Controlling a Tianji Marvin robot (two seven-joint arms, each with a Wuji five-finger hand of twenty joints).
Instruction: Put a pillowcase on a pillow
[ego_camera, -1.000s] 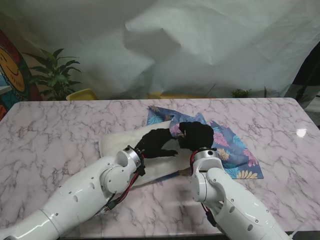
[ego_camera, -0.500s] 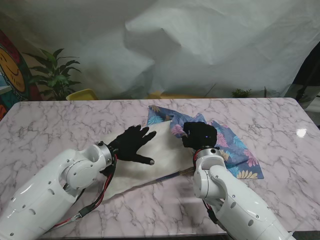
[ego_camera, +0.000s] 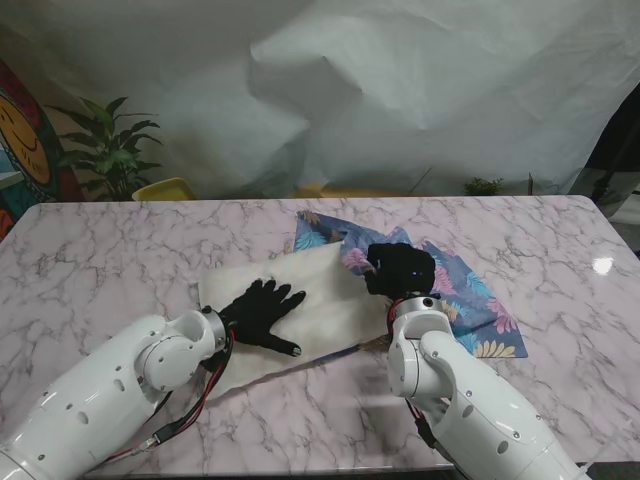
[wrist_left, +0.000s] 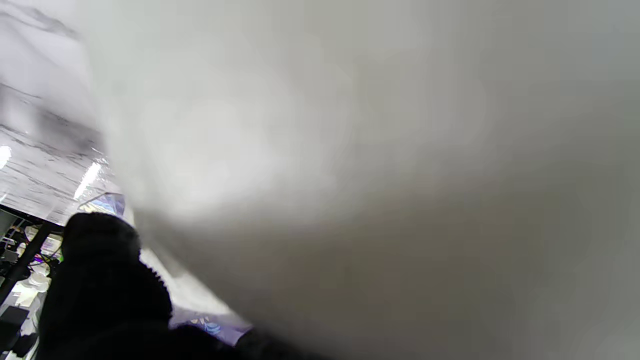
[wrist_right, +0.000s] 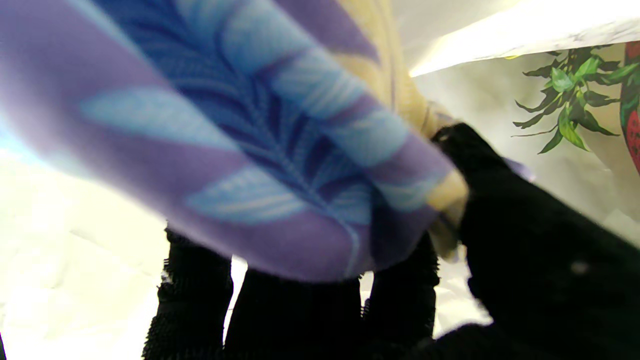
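Marble table (ego_camera: 120, 250): flat white pillow (ego_camera: 320, 290) beside crumpled leaf-print pillowcase (ego_camera: 470, 300)

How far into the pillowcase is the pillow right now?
Barely in: most of the white pillow lies bare; only its right end meets the floral pillowcase, whose edge the right robot hand grips.

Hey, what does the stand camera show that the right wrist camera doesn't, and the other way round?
Only the stand view shows the whole layout: the left hand spread flat on the white pillow, the marble table, and the pillowcase lying to the right of the pillow. Only the right wrist view shows the grip up close: the fingers pinching a bunched fold of the pillowcase's edge. Both show the right hand shut on the leaf-print pillowcase, with the pillow beside it and the plant in the background.
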